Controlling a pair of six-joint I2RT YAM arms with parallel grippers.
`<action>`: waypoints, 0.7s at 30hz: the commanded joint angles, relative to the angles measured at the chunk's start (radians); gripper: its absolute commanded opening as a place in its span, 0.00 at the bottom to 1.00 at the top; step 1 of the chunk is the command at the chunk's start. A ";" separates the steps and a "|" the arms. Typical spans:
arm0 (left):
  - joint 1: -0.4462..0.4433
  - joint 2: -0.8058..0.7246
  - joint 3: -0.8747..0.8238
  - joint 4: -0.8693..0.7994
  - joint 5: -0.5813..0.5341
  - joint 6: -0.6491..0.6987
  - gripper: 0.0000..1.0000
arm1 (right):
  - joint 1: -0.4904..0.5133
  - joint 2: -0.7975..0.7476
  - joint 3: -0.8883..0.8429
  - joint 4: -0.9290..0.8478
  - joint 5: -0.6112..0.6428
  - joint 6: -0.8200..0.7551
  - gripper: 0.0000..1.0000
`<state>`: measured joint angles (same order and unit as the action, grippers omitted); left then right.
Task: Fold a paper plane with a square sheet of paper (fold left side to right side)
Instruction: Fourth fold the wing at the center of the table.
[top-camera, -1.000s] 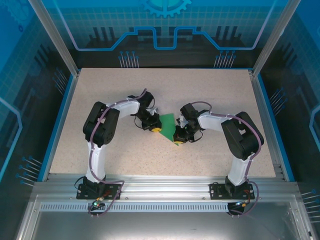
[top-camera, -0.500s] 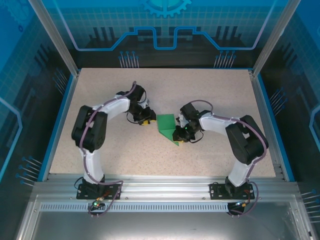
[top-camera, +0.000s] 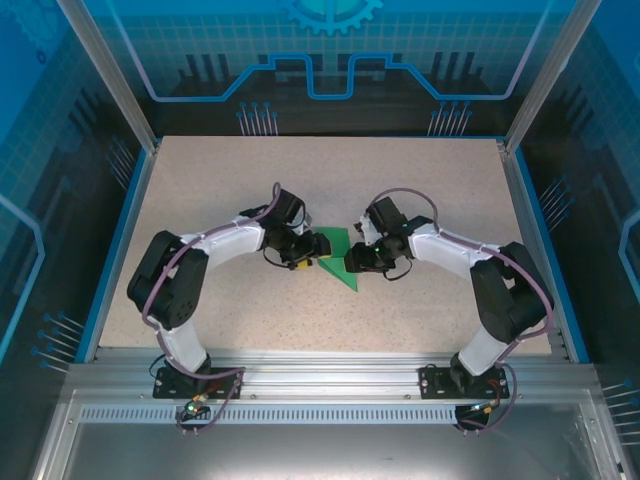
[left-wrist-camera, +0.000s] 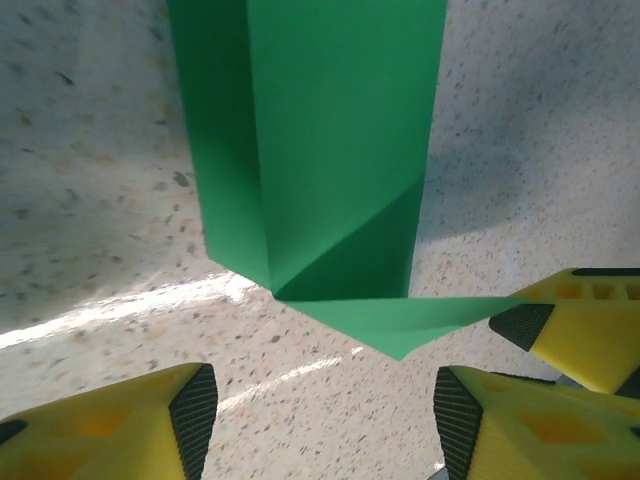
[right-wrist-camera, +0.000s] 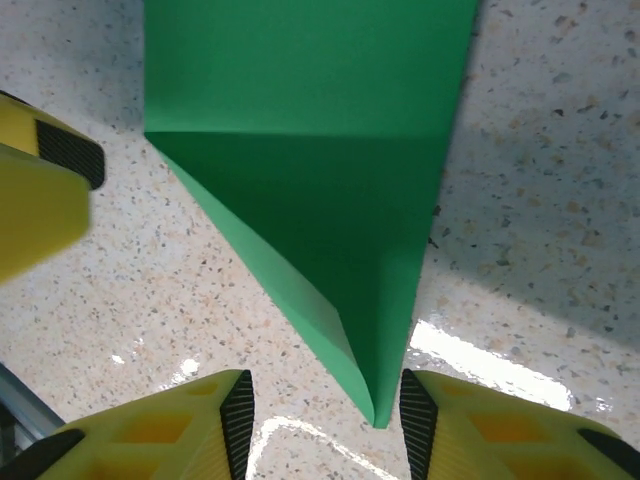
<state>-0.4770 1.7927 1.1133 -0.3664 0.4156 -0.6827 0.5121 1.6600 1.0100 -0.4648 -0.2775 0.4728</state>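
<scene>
Paper (top-camera: 336, 256), bright green and folded into a narrow shape that comes to a point, lies flat near the middle of the top picture, with its point toward the lower edge. In the left wrist picture the paper (left-wrist-camera: 320, 150) runs down from the top edge, with slanting creases and a thin flap sticking out to the lower right. In the right wrist picture the paper (right-wrist-camera: 320, 150) narrows to a tip at the bottom, and a fold line crosses it.

The left gripper (top-camera: 303, 260) sits just beside the paper's left edge. Its yellow fingers with black pads stand apart over bare table (left-wrist-camera: 325, 425), and they hold nothing. The right gripper (top-camera: 356, 262) is at the paper's right edge. Its fingers are spread as well (right-wrist-camera: 322, 420); the paper's tip reaches down between them, but they do not clamp it.

The table (top-camera: 430, 190) is a pale beige surface speckled with dark and orange flecks. Up close it shows grey shadow and bright streaks of glare. A blue rim (top-camera: 118, 240) runs along its sides and a silver metal rail (top-camera: 330, 372) along the near edge. Metal posts (top-camera: 105, 70) rise at the far corners, and behind them stand blue walls (top-camera: 330, 60) printed with a grid, lines and a gear
</scene>
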 joint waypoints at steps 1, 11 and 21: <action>-0.012 0.061 0.052 0.038 0.013 -0.039 0.64 | -0.007 0.014 0.019 -0.019 0.045 -0.018 0.45; -0.031 0.140 0.133 0.051 0.011 -0.066 0.45 | 0.071 -0.127 -0.072 0.035 0.255 -0.134 0.49; -0.036 0.135 0.154 0.017 0.006 -0.064 0.33 | 0.281 -0.208 -0.211 0.230 0.462 -0.322 0.53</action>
<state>-0.5072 1.9179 1.2411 -0.3275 0.4152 -0.7391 0.7601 1.4616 0.8169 -0.3172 0.1024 0.2405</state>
